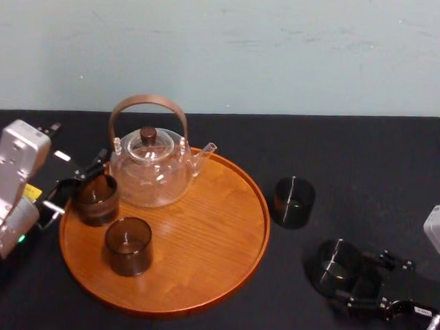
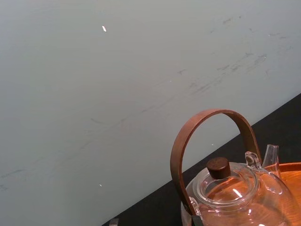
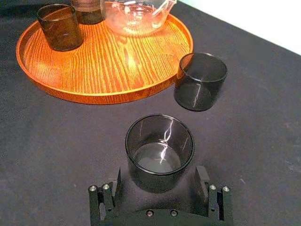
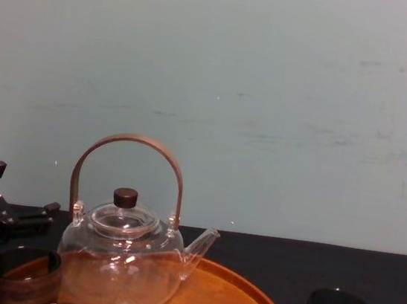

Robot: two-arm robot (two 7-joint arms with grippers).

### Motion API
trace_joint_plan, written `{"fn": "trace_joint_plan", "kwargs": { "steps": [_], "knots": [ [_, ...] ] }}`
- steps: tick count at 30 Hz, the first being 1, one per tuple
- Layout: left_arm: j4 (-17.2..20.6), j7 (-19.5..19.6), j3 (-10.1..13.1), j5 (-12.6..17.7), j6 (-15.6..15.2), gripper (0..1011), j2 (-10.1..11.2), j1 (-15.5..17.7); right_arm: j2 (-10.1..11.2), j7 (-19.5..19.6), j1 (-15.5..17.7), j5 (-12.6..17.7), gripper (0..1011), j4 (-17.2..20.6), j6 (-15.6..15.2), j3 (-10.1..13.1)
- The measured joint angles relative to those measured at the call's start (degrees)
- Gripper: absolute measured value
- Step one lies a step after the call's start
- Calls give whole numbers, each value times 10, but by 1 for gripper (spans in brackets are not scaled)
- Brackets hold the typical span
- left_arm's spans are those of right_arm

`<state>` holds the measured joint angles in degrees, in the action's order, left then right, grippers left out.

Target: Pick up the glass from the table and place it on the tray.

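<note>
Right now, the glass (image 1: 338,264) you are after stands upright on the black table (image 1: 366,164), well off the tray (image 1: 224,238) at about 4 o'clock from its centre. It is dark and smoky, with nothing in it. The right gripper (image 1: 344,276) sits low on the table around this glass, its jaws spread to either side of the base, as the right wrist view shows. The glass (image 3: 160,150) is only between their tips and rests on the table.

A second dark glass (image 1: 293,202) stands apart from it, just beside the tray's rim at about 3 o'clock.

On the round wooden tray you have a clear glass teapot (image 1: 152,173) with a brown arched handle at about 11 o'clock. A rim-side glass (image 1: 96,198) stands at 9 o'clock, and a front glass (image 1: 128,245) at about 7 o'clock.

The left gripper (image 1: 73,191) is at the tray's 9 o'clock edge, right against the rim-side glass. It is spread open.
</note>
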<state>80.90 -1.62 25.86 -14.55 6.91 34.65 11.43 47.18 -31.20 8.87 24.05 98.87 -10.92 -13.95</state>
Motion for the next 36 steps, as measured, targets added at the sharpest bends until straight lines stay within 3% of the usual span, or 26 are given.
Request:
{"fn": "trace_joint_plan", "kwargs": {
  "steps": [36],
  "knots": [
    [0,0,0,0,0,1001,0,0,-20,-10,-93,-8,1002,-46,-32,-66]
  ]
}}
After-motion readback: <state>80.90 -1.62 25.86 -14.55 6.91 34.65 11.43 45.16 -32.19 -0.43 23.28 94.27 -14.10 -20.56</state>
